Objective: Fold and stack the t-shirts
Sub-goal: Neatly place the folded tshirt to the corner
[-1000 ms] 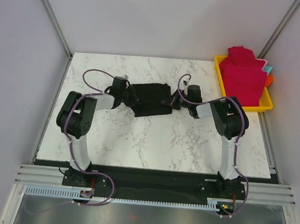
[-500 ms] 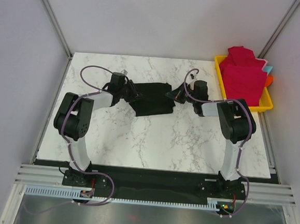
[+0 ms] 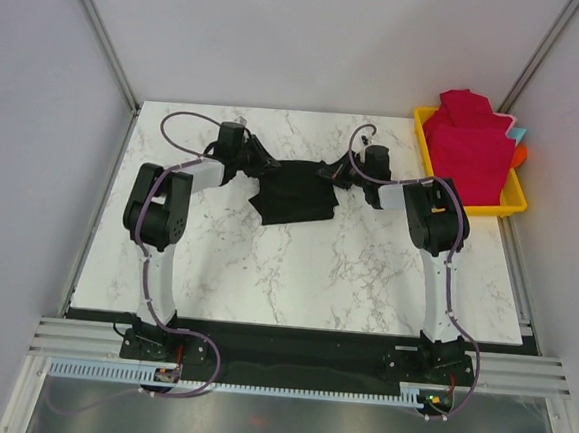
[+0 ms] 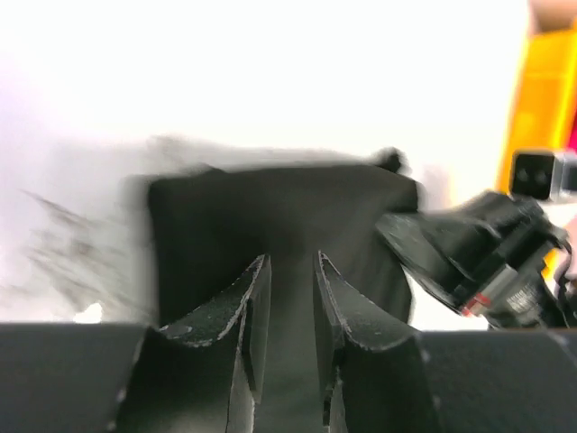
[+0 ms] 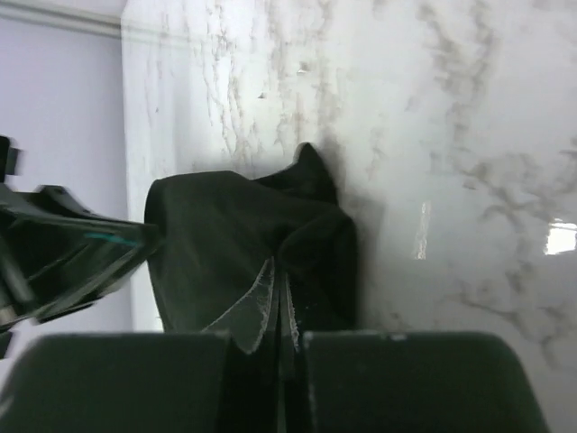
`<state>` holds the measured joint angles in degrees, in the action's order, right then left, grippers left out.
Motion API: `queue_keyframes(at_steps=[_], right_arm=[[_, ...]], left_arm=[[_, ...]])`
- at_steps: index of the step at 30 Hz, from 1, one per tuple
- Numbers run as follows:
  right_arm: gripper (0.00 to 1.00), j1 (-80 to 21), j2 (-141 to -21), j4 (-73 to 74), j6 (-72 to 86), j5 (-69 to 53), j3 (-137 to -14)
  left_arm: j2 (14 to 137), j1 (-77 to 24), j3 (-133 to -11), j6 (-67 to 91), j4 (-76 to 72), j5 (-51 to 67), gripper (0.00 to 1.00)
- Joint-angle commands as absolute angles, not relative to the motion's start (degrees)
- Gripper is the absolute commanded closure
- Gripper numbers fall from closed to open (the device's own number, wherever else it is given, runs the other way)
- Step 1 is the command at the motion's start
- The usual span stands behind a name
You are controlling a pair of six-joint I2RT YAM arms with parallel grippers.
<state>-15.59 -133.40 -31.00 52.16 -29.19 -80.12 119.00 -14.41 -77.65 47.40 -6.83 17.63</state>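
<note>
White marble-patterned table [image 3: 295,277], veined in grey and glossy enough to carry glare, is seen filling the middle of the overhead view. At its far right corner a yellow plastic tray [image 3: 512,205] with a low, hard rim is set, and crimson-red t-shirts [image 3: 471,141] are heaped in it as a soft, blocky pile that rises above the rim.

Toward the far middle of the table the black t-shirt [image 3: 293,192] is laid as a rumpled, roughly rectangular bundle, matte and limp, with its near edge spread on the marble and its far edge drawn up between the two arms. In the right wrist view a small peak of cloth is pushed up beside a thick rolled fold.

The left gripper [image 4: 290,262] is placed at the shirt's left far edge; its ribbed dark fingers [image 4: 236,316] are drawn close with only a narrow slot between them, and that slot is empty, with black cloth below it. The right gripper [image 5: 278,271] is placed at the opposite edge, its translucent fingertips pressed together over the same shirt.
</note>
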Motion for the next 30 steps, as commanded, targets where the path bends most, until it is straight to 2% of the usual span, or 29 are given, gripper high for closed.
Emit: queue_keyframes(at_steps=[1,3,5,6,7,8,9,12,20,25,30], right_arm=[[0.98,-12.67,-136.05,-29.53,54.49,-26.72,-81.74],[0.97,-12.22,-135.97,-29.71,54.49,-26.63,-81.39],[0.90,-12.04,-134.83,-30.14,53.97,-26.72,-80.86],[0.85,-12.22,-134.13,-30.41,53.79,-26.72,-80.51],[0.70,-12.30,-133.43,-30.85,53.18,-26.98,-79.38],[0.62,-12.48,-131.59,-31.20,52.65,-26.98,-78.67],[0.54,-12.57,-130.53,-30.85,51.95,-26.90,-78.14],[0.45,-12.74,-125.78,-30.41,49.66,-26.28,-74.63],[0.40,-12.83,-110.51,-32.34,46.76,-22.15,-58.56],[0.41,-13.09,-102.41,-34.36,47.81,-19.34,-48.37],[0.42,-13.97,-96.77,-37.70,49.74,-20.04,-43.34]], left_arm=[[124.53,-12.13,-81.81,50.18,-3.87,17.66,0.68],[127.00,-11.08,-83.31,50.71,-3.52,18.45,0.68],[127.88,-10.90,-84.37,49.93,-2.91,19.77,0.68],[127.10,-10.90,-84.29,49.57,-2.73,19.60,0.66],[126.22,-11.07,-84.03,48.96,-2.64,18.82,0.65],[125.08,-11.34,-83.76,47.74,-0.37,17.33,0.61],[122.20,-12.03,-82.98,47.03,1.21,15.66,0.45],[117.35,-12.65,-79.39,46.06,2.55,11.17,0.30],[109.17,-13.80,-72.78,43.77,4.74,6.33,0.29],[109.95,-13.71,-70.93,43.33,6.77,4.13,0.34],[113.72,-13.80,-72.59,42.19,8.17,4.48,0.37]])
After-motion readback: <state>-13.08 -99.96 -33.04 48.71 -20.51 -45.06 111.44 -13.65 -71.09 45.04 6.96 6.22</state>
